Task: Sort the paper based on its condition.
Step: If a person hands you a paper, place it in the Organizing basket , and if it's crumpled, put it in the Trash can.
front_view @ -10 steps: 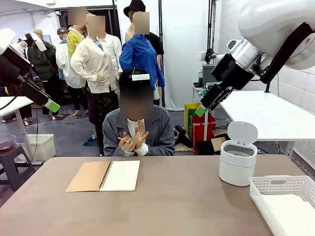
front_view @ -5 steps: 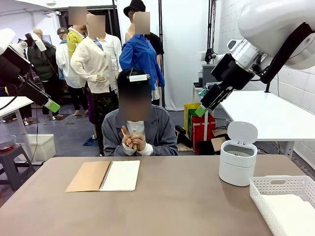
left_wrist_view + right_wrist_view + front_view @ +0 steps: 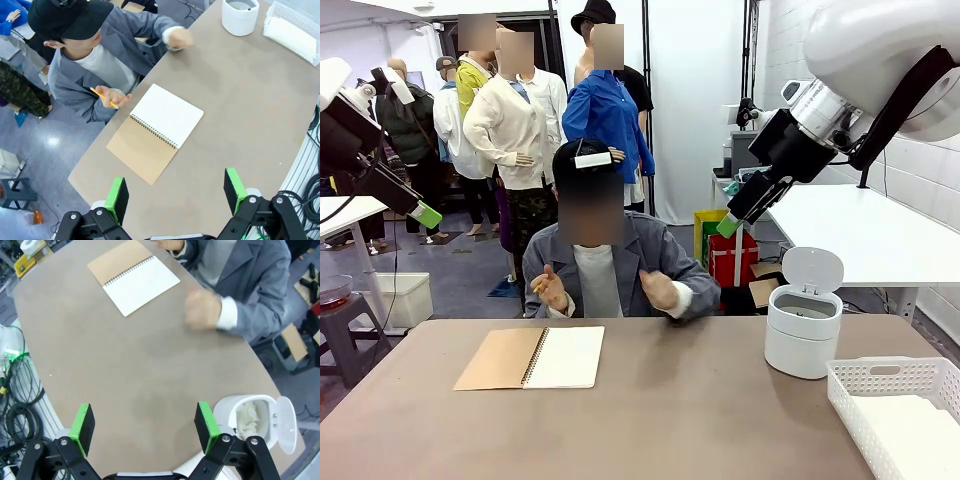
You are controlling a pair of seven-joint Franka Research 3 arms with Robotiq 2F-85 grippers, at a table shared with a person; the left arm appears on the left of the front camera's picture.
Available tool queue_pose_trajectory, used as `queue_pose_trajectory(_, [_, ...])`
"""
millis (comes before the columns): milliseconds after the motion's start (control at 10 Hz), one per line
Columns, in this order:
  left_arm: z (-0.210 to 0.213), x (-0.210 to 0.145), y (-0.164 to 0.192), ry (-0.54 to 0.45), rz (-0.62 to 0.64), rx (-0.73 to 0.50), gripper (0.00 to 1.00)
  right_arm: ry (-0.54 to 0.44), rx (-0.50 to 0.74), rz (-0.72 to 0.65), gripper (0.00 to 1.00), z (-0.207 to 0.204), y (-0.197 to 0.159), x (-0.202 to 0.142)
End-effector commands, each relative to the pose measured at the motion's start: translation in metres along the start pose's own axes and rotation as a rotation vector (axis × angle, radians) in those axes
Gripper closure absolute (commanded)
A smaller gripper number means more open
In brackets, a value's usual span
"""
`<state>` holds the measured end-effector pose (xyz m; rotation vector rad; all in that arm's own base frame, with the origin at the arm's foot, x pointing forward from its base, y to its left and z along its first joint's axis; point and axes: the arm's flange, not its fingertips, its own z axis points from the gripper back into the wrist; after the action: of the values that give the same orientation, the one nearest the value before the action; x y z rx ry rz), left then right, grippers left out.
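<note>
**Both claws high and spread, paper lying in bin and basket**

Front view first. The left claw [image 3: 425, 214] hangs high at the left edge, well above the worktop [image 3: 680, 420]. The right claw [image 3: 728, 226] hangs high on the right, above the white bin [image 3: 802, 335]. From this side we cannot tell how wide either one stands. Across the worktop the person has both hands up and apart, and one hand [image 3: 552, 290] has a yellow pencil in it. An open notebook [image 3: 532, 357] lies flat in front of them. The bin's lid [image 3: 812, 268] is flipped up. Near the bin, at the near right corner, the mesh basket [image 3: 842, 390] holds the smooth sheets [image 3: 910, 435].

Over to the left wrist view. We look down between two green pads spread wide with nothing between them. Below lies the notebook, tan cover beside a blank page, with the hand and pencil just beyond it. The bin and the basket with its sheets sit in the top right corner.

Now the right wrist view. This claw is spread wide too and empty, over bare worktop. The crumpled wad [image 3: 247, 420] sits inside the open bin, just beside one finger. The notebook lies far off at the top, and a blurred hand hovers near the far edge.
</note>
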<state>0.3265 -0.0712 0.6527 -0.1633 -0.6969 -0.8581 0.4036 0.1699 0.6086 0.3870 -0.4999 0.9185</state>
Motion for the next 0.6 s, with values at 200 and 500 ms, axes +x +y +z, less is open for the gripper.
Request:
queue_pose_trajectory(200, [0.0004,-0.0007,0.0004,-0.003,0.003,-0.002,0.00,0.008,-0.005,-0.002,0.00,-0.0007,-0.0001,-0.0001])
queue_pose_trajectory(500, [0.0004,-0.0007,0.0004,-0.003,0.003,-0.002,0.00,0.008,-0.005,-0.002,0.00,-0.0007,-0.0001,-0.0001])
